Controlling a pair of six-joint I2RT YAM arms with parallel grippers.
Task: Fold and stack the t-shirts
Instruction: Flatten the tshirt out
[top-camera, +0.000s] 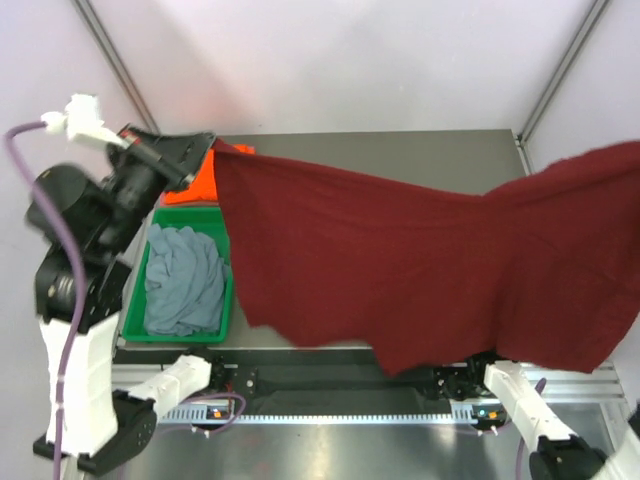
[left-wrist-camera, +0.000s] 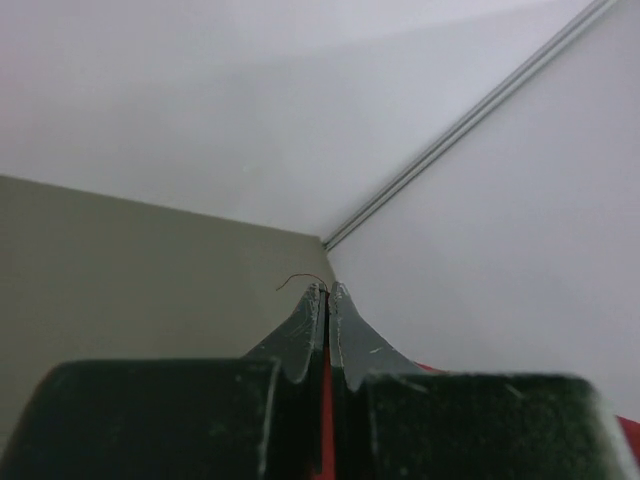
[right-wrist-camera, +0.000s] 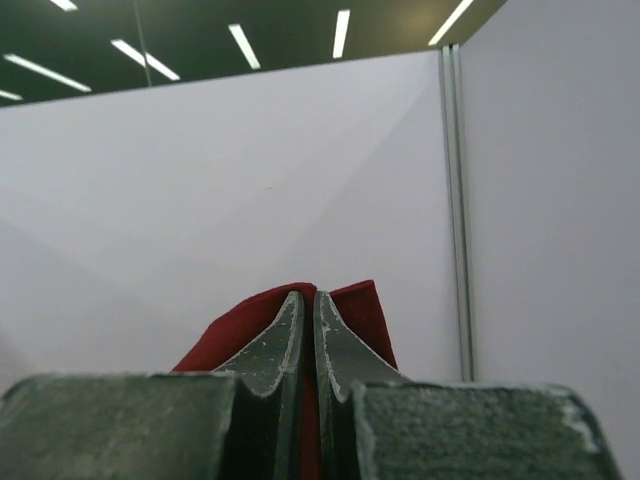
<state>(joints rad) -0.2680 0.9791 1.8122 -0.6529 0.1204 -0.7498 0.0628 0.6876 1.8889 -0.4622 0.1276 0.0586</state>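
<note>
Maroon t-shirt (top-camera: 400, 260) hung stretched above the table (top-camera: 400, 148).
Left pincer (left-wrist-camera: 326, 295) and right pincer (right-wrist-camera: 308, 300) were clamped on its edges; either thin grip might slip.

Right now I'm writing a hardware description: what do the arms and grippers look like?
Both arms have white links and black joints: left arm, right arm. A purple cable loops along the left one. The left gripper and right gripper have dark grey, tapered, scuffed fingers.

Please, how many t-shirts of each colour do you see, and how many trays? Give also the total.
Dark red t-shirt: 1
Orange t-shirt, mostly hidden: 1
Grey-blue t-shirt: 1
Green tray: 1
Total: 4
</note>
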